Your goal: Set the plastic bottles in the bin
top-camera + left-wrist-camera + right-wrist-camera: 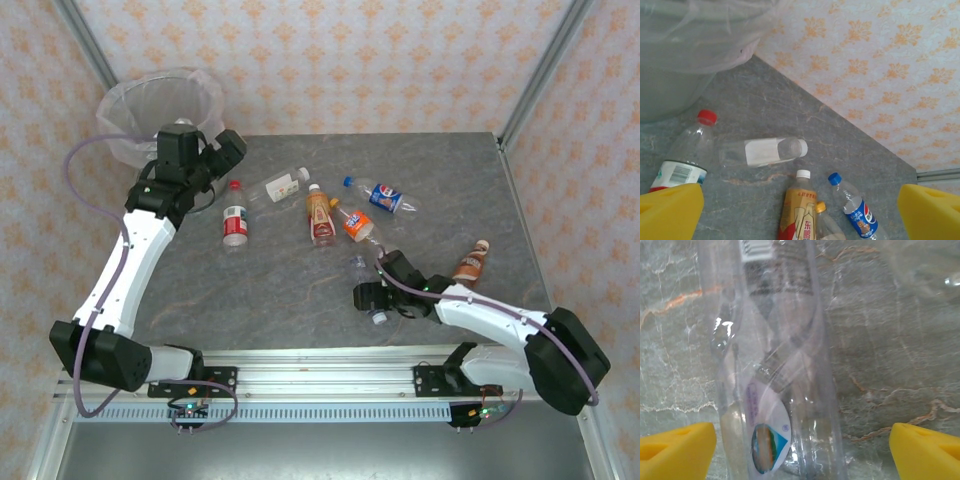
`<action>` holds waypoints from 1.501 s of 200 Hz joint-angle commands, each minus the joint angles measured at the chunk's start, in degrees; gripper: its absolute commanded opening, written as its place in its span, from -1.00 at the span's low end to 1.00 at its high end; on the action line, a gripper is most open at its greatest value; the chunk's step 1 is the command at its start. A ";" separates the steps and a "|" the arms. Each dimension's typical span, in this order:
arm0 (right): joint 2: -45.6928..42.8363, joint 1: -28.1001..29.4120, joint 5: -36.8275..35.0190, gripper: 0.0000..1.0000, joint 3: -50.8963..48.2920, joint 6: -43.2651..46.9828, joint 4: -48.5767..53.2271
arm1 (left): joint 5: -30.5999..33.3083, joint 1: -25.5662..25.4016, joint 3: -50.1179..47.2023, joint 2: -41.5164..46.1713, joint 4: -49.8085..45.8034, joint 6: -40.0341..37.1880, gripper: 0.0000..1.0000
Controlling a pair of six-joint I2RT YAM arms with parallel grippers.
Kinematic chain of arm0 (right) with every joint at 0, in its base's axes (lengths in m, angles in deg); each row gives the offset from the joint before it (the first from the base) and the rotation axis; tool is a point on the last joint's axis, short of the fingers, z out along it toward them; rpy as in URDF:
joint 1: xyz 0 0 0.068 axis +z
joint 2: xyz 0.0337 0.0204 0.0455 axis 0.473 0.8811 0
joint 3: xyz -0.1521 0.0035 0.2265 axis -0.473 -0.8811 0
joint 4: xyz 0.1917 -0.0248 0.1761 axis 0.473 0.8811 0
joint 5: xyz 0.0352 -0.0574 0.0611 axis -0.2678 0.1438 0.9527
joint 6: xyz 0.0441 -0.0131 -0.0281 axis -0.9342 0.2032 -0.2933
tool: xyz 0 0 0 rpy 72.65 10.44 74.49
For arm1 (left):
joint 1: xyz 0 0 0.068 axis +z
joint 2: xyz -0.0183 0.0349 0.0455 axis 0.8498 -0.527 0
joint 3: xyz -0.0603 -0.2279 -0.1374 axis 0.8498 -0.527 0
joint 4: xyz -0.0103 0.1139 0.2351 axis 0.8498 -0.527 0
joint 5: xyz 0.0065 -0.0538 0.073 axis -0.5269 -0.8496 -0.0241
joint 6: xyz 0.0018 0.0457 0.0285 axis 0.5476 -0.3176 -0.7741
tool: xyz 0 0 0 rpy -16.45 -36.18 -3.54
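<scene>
Right wrist view: a clear bottle lies flat on the grey marbled table, its long axis running straight away from the camera. It sits between the wide-spread fingers of the right gripper, which grip nothing. The end nearer my arms' bases bears the cap. Other bottles lie scattered mid-table, pointing various ways. The left gripper, also wide open and empty, hangs beside the bag-lined bin at the far left corner; its contents cannot be made out. Orange-patterned wallpaper surrounds the table.
</scene>
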 commanded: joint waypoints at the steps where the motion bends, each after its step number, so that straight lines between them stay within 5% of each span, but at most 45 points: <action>1: 0.12 1.98 -4.66 0.77 -0.60 1.59 -1.68 | 1.40 -0.90 -1.33 2.55 1.59 1.95 1.00; 85: 10.19 5.61 -8.31 0.50 4.39 0.05 2.89 | -13.03 -1.79 -7.57 -0.57 6.91 -2.33 1.00; 245: 6.48 7.16 -10.85 -0.03 5.64 2.59 2.46 | -12.86 -3.86 -13.57 0.33 5.51 -2.96 1.00; 300: 3.33 7.16 -10.43 -0.09 8.51 1.24 -1.55 | -19.93 -3.85 -16.06 0.82 10.22 -3.68 1.00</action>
